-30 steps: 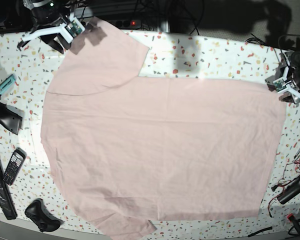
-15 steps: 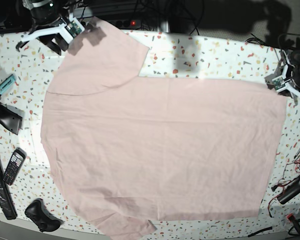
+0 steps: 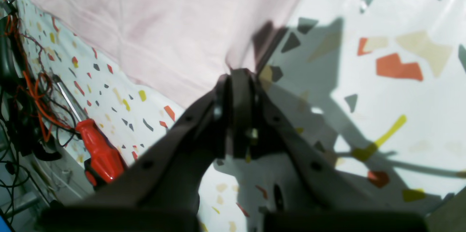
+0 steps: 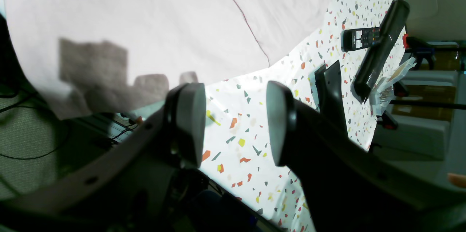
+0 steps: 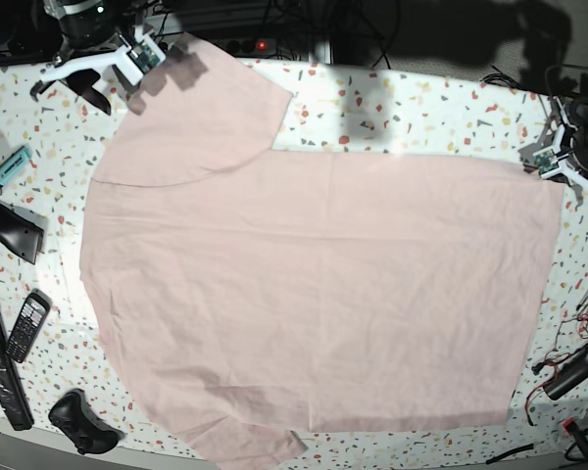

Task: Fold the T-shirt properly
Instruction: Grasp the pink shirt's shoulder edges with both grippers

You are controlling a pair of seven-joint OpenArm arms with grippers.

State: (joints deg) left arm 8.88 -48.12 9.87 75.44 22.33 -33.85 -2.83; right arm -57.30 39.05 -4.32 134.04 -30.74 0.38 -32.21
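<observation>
The pale pink T-shirt (image 5: 314,284) lies spread flat, plain side up, over most of the speckled table (image 5: 421,108). My left gripper (image 5: 566,164) is at the shirt's far right corner. In the left wrist view its jaws (image 3: 236,75) are pressed together with the tip of the pink cloth (image 3: 164,24) running into them. My right gripper (image 5: 113,90) hovers by the upper left sleeve. In the right wrist view it (image 4: 233,126) stands open with only table between the fingers, and the sleeve (image 4: 145,13) lies just beyond its left finger.
Along the left edge lie a teal marker (image 5: 10,166), a black wedge (image 5: 15,230), a keypad handset (image 5: 26,328), a long black bar (image 5: 0,377) and a black controller (image 5: 78,423). A red-handled screwdriver (image 3: 98,152) and tangled cables (image 5: 578,362) sit at the right edge.
My left gripper has shut at the shirt's right corner, which has shifted slightly toward it. My right gripper's jaws have spread wide beside the sleeve.
</observation>
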